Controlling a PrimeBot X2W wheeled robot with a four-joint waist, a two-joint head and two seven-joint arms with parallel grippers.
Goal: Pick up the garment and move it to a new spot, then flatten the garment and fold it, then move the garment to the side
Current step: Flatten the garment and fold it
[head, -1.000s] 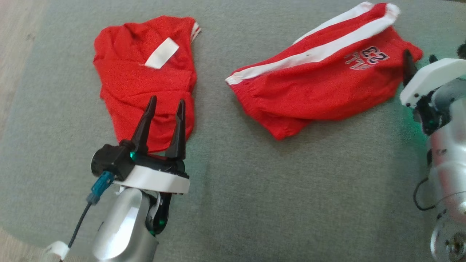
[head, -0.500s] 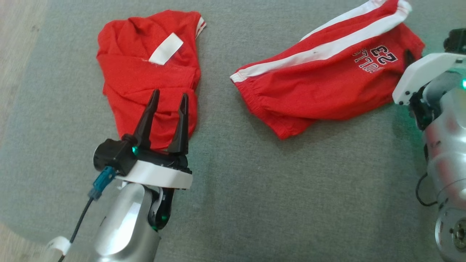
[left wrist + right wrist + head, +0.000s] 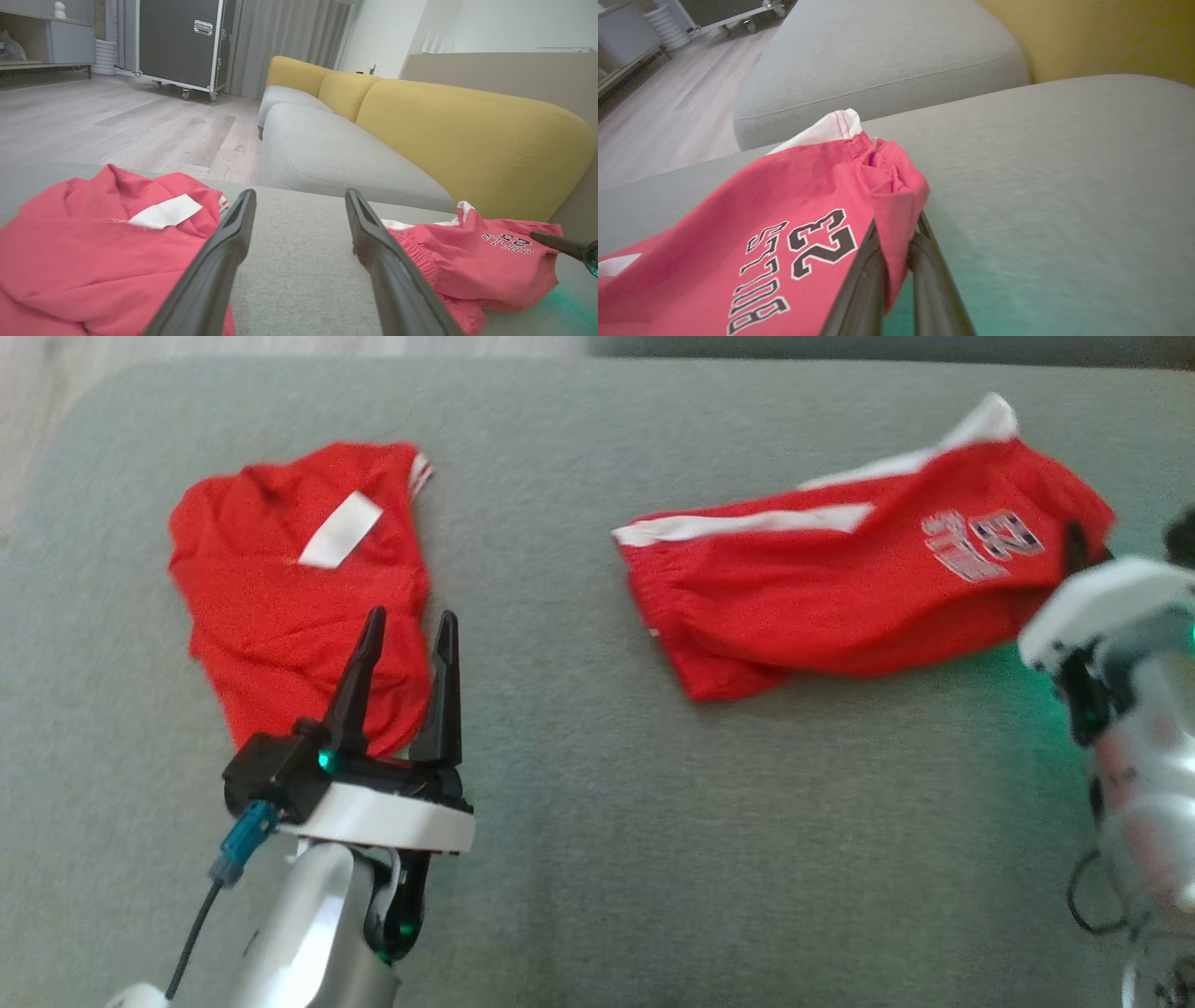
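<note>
Shorts (image 3: 822, 607) corner now sits pinched in the right gripper (image 3: 896, 228), open a second ago; left gripper (image 3: 412, 616) stays spread

My right claw (image 3: 1080, 543) is closing onto the red shorts (image 3: 822, 607) at their 3 o'clock edge, and the cloth there is bunching up, the white stripe (image 3: 747, 524) buckling toward 12 o'clock.

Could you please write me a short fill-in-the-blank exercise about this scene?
1. The right gripper is ___ on the shorts.
2. The number printed on the shorts is ___.
3. The left gripper stands ___ near the shirt.
4. The sofa back is coloured ___.

Missing words: shut; 23; open; yellow.
</note>
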